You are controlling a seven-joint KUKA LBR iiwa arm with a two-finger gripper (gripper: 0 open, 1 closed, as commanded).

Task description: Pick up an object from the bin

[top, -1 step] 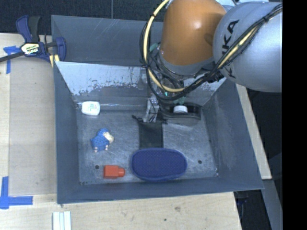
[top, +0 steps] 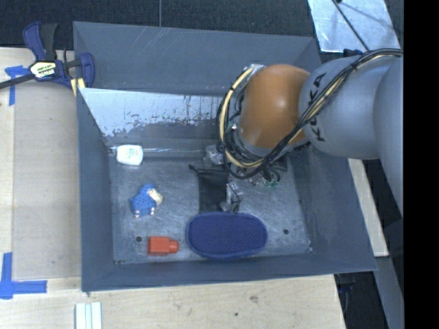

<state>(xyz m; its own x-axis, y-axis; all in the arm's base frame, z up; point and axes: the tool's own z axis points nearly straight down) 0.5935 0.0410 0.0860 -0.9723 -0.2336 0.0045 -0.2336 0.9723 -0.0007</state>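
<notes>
My gripper (top: 231, 196) hangs below the arm's orange cover, in the middle of the bin. Its tip stands just above the far edge of a dark blue oval pad (top: 227, 236) that lies flat by the bin's front wall. A small red block (top: 163, 245) rests to the left of the pad, near the front left corner. Further left and back lies a small blue and white toy (top: 145, 200).
A white rounded piece (top: 129, 155) sits at the back left corner against the far wall. The arm and its cables cover the bin's right back part. Bare floor shows between the toy and the gripper.
</notes>
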